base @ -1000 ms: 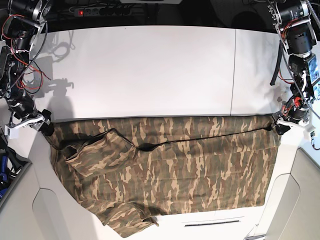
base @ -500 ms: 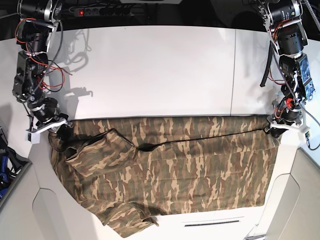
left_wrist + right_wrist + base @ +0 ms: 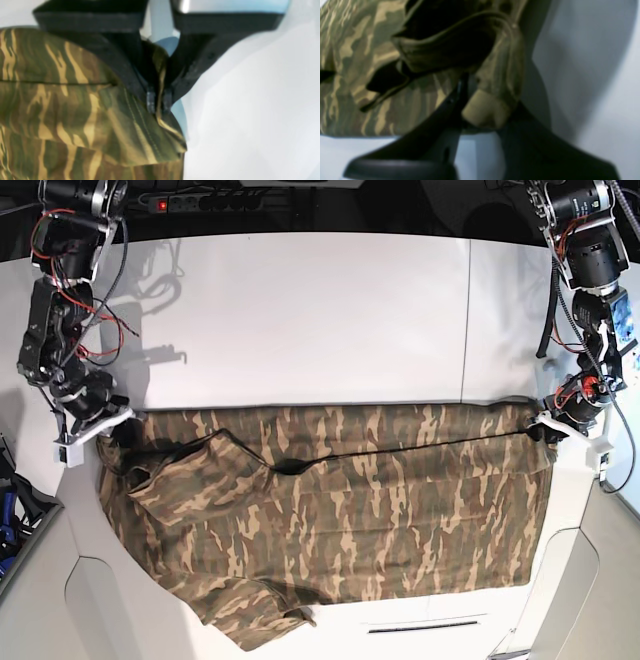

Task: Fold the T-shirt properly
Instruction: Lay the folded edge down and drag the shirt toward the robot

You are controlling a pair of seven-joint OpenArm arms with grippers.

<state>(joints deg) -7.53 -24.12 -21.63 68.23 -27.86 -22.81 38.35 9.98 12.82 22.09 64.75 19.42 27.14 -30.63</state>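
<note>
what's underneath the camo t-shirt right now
The T-shirt lies spread on the white table, both far corners pinched by the left gripper and right gripper. Anything beneath the cloth is covered.

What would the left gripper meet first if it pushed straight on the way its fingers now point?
The T-shirt: the left gripper is already shut on its edge, so more cloth, then probably the white table close beneath.

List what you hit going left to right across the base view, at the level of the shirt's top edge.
right gripper pinching the shirt's corner → T-shirt spread across the white table → left gripper pinching the opposite corner.
</note>
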